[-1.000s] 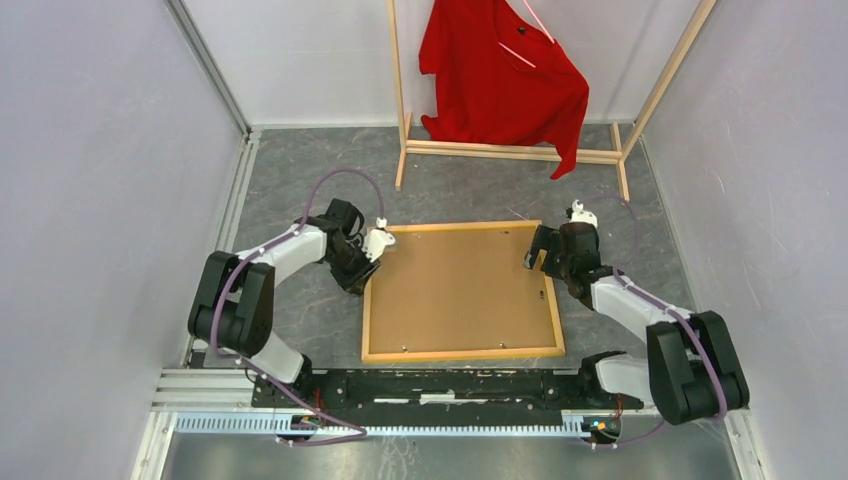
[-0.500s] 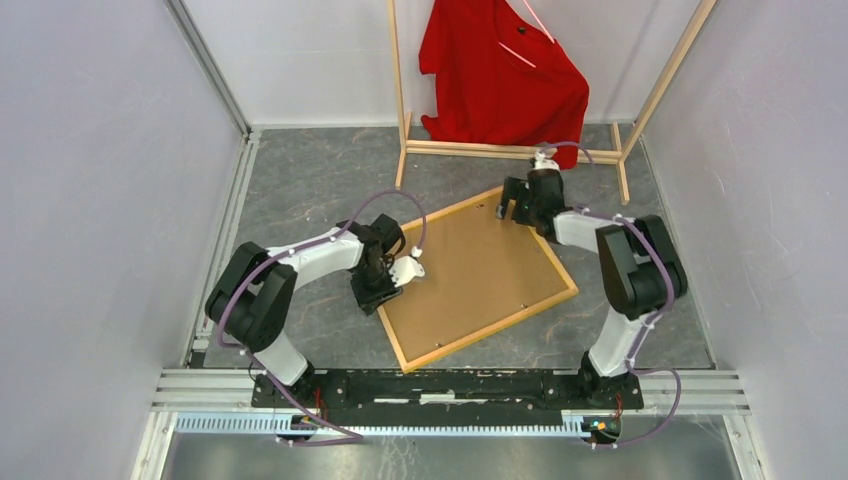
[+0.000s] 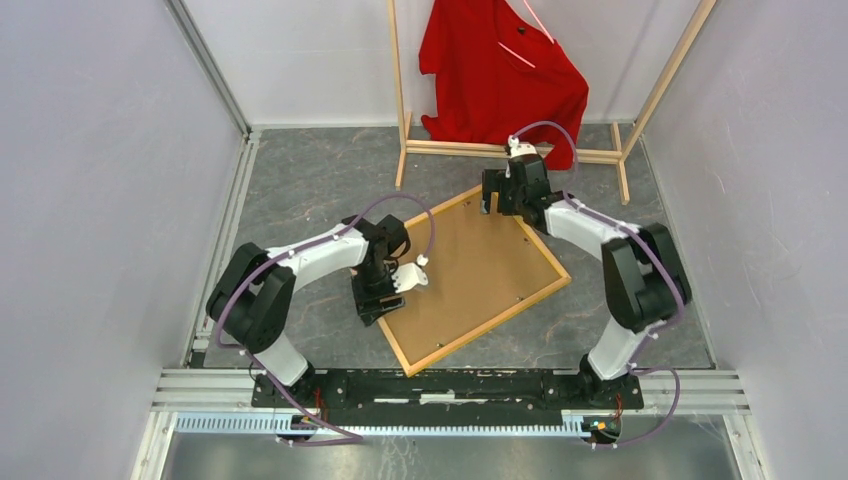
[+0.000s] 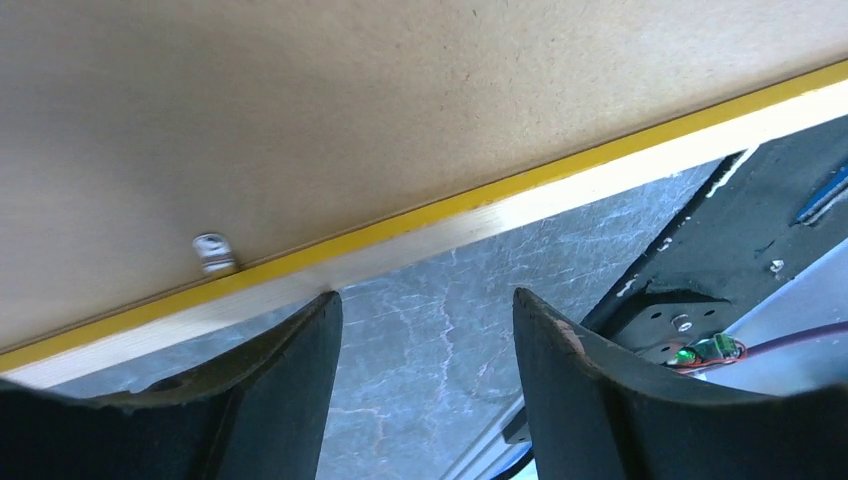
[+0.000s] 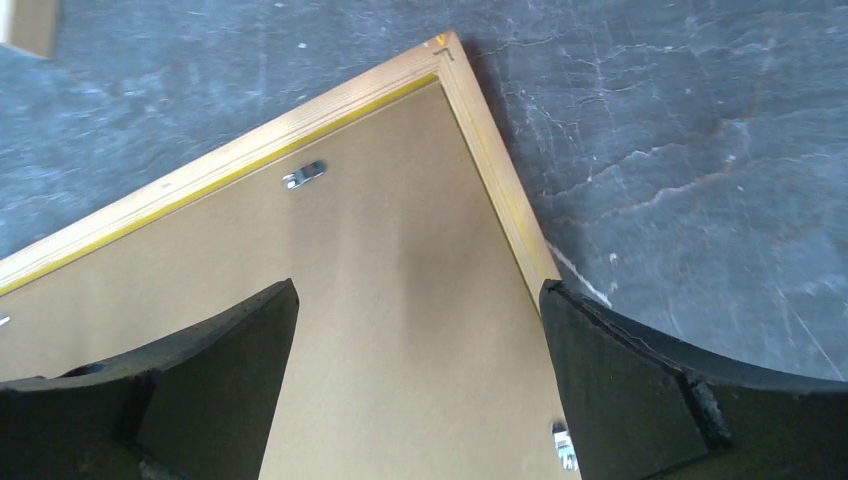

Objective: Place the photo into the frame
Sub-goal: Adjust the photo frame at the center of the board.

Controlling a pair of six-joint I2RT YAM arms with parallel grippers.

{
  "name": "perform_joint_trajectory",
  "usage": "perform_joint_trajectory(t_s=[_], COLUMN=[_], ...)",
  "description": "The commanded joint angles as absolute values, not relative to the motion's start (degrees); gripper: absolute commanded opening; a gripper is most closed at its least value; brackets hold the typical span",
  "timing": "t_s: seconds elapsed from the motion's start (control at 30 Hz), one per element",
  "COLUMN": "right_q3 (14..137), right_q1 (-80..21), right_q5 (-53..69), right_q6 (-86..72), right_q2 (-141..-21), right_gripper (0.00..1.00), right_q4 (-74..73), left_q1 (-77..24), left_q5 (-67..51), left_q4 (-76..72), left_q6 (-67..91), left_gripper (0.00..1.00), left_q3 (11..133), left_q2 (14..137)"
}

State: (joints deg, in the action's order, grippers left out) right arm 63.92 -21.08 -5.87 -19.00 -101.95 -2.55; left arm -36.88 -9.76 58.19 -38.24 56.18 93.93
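The frame (image 3: 489, 326) lies flat and back-up around the middle of the grey tabletop (image 3: 300, 180). It is turned on the diagonal, with one corner pointing to the far edge and the opposite one to the near edge. Its light wood rim surrounds a brown backing board (image 3: 475, 270), which fills it.

The left gripper (image 3: 383, 303) sits about midway along the frame's short side, the one toward the left edge of the tabletop. In the left wrist view this gripper (image 4: 425, 310) is open, with only bare tabletop between its fingers. The rim (image 4: 520, 200) runs just past the fingertips, and one tip reaches up to it; whether it touches cannot be told. A small metal clip (image 4: 212, 252) sits on the board just inside that rim.

The right gripper (image 3: 497, 195) is over the frame's far corner, near the base of the wooden clothes rack (image 3: 500, 150) with its red shirt (image 3: 500, 70). In the right wrist view the gripper (image 5: 418, 290) is spread wide and holds nothing. The corner of the frame (image 5: 490, 150) lies beyond its fingertips, and the backing board shows in the gap between them.
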Motion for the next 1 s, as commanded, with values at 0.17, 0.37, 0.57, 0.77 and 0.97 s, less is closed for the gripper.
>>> perform_joint_trajectory(t_s=[0.17, 0.37, 0.57, 0.77, 0.97], right_q3=[56.7, 44.5, 32.8, 20.6, 16.4], right_q1=[-20.3, -20.3, -20.3, -20.2, -20.2], right_q5=[-10.0, -8.3, -1.2, 4.0, 7.2], right_q6=[-20.7, -29.0, -33.8, -37.7, -39.1], right_q2=[-88.9, -72.8, -57.1, -41.6, -41.6], right_gripper=[0.98, 0.98, 0.98, 0.98, 0.98], right_q4=[-8.0, -14.1, -24.7, -27.4, -22.2], left_q1=[-31.7, -18.4, -9.9, -9.4, -9.8], left_q5=[-13.9, -16.4, -13.1, -11.1, -12.6], left_q4=[63.9, 61.2, 53.4, 44.6, 40.6], left_q6=[-46.6, -44.7, -36.9, -32.1, -30.6], left_gripper=[0.7, 0.66, 0.56, 0.54, 0.54], left_q3=[69.9, 87.8, 99.9, 94.2, 86.9], left_q2=[92.5, 101.5, 113.7, 116.8, 116.2])
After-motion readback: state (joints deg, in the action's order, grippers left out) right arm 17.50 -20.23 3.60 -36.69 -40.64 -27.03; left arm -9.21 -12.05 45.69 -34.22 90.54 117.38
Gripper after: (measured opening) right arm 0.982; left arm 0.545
